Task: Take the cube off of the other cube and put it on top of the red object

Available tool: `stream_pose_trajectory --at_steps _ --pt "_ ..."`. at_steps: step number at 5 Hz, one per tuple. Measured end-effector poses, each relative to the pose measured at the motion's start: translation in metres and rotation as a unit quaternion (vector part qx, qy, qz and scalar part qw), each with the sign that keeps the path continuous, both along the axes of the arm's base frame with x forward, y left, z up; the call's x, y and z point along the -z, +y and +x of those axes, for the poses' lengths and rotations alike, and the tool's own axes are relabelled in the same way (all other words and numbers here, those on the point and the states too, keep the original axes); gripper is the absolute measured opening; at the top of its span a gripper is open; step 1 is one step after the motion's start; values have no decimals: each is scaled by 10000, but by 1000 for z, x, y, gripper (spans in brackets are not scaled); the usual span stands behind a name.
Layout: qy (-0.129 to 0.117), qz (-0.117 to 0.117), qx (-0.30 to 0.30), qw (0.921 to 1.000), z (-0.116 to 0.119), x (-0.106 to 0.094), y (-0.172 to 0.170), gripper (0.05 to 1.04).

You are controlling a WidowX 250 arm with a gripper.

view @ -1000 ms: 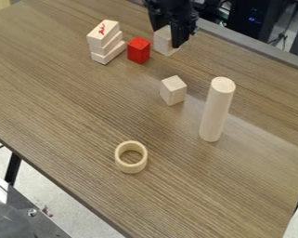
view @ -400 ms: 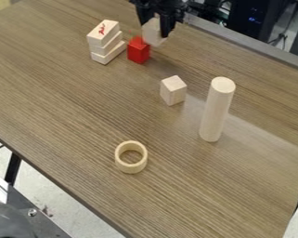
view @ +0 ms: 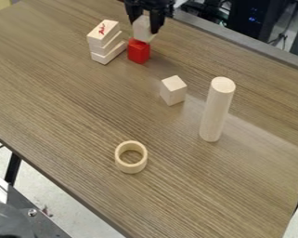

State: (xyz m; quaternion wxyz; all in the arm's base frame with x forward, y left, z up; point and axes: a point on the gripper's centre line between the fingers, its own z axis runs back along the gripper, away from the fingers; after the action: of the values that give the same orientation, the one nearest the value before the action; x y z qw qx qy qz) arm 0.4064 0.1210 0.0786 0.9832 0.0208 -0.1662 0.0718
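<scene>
We have the pale cube [view: 142, 30] just over the red block [view: 139, 53], its lower end overlapping the block's top; whether they touch, we can't tell. Our gripper [view: 145, 29] hangs downward at the top edge, jaws pinching the cube from either side. The gripper's upper part is cut off, and its fingers hide the cube's flanks from us. Beside the red block, we see three stacked blocks [view: 104, 41].
</scene>
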Motion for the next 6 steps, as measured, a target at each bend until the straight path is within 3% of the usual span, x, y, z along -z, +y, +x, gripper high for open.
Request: stream_pose_trajectory --at_steps 4,6 --pt "91 -80 2 9999 -6 5 1 567" --pt "60 8 102 9999 -5 7 2 567"
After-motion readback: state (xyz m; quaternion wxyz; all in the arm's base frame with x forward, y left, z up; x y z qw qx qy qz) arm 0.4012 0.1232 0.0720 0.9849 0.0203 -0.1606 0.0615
